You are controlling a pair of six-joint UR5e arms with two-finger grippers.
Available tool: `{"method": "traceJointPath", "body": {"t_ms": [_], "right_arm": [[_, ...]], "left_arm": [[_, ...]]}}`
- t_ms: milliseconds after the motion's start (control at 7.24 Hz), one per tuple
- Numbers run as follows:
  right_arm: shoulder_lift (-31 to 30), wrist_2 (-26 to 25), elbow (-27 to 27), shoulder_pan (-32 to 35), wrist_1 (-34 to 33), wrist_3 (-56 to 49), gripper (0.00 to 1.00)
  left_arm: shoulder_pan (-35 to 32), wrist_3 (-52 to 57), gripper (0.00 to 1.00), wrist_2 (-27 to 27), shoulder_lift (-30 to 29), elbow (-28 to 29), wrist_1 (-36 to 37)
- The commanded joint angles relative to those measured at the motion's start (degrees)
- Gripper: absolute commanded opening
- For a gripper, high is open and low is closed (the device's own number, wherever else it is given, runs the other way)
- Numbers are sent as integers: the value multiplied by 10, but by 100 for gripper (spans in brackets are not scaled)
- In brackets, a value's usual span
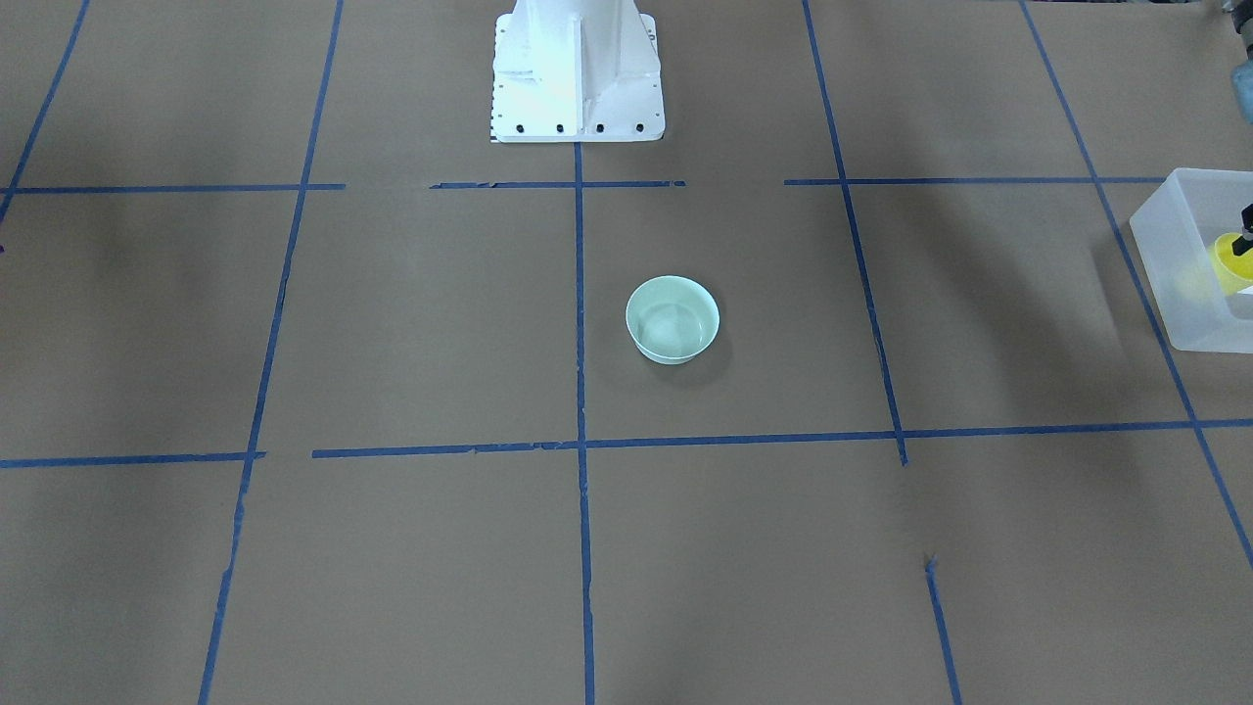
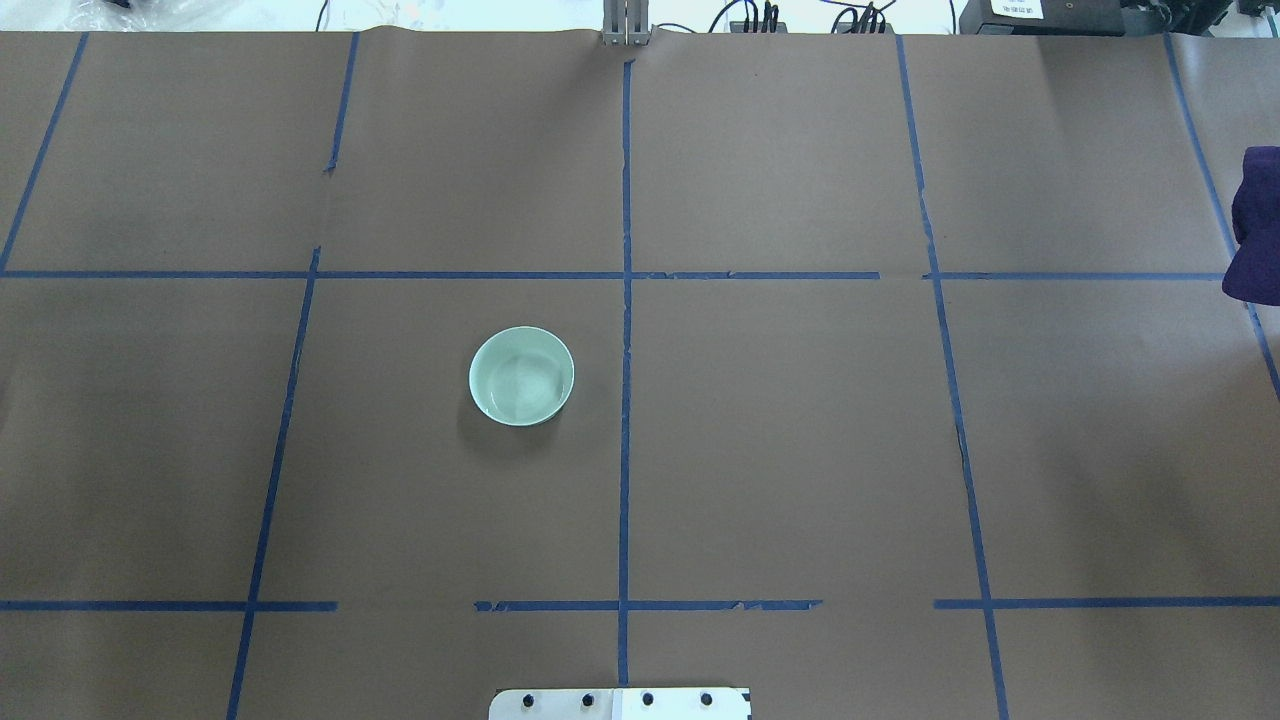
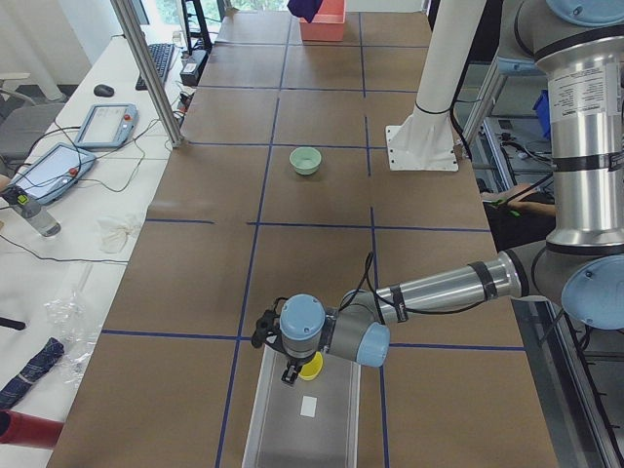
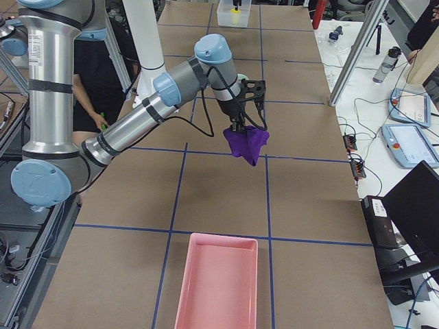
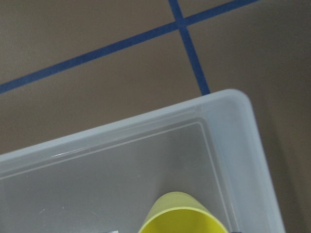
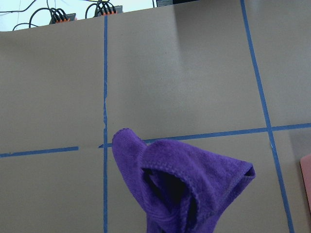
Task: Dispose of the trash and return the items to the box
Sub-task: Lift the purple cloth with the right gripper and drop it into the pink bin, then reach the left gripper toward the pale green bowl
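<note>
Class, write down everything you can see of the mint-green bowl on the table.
The mint-green bowl is round and glossy, with a plain rim and walls tapering to a narrower base. It stands upright and looks empty, on the brown paper-covered table, inside one taped square beside the centre tape line, on the robot's left. Nothing touches it.

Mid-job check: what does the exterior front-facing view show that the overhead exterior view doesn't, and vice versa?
Only the front-facing view: at its right edge, the translucent frosted-white rectangular plastic bin, with the small pale yellow tapered plastic cup inside its walls. Whether the cup rests on the bottom I cannot tell.
Only the overhead view: a purple cloth at its right edge.
Both: the blue tape grid, the white metal robot base, and the round pale mint-green bowl, upright beside the grid's centre line.
</note>
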Motion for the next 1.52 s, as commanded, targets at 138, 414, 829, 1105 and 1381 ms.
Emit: {"method": "traceJointPath", "body": {"t_ms": [138, 414, 829, 1105, 1381], "right_arm": [[-41, -2, -15, 58, -32, -181, 0], [-39, -51, -74, 121, -41, -336, 0], [-19, -109, -197, 148, -33, -488, 0], [-24, -110, -292, 169, 43, -533, 0], [-29, -111, -428, 169, 197, -523, 0]], "left_arm": [[-6, -2, 100, 1, 2, -203, 190], [-2, -160, 100, 1, -10, -272, 176], [152, -366, 100, 59, -96, -289, 127], [264, -526, 100, 93, -145, -288, 118], [353, -657, 98, 148, -151, -283, 68]]}}
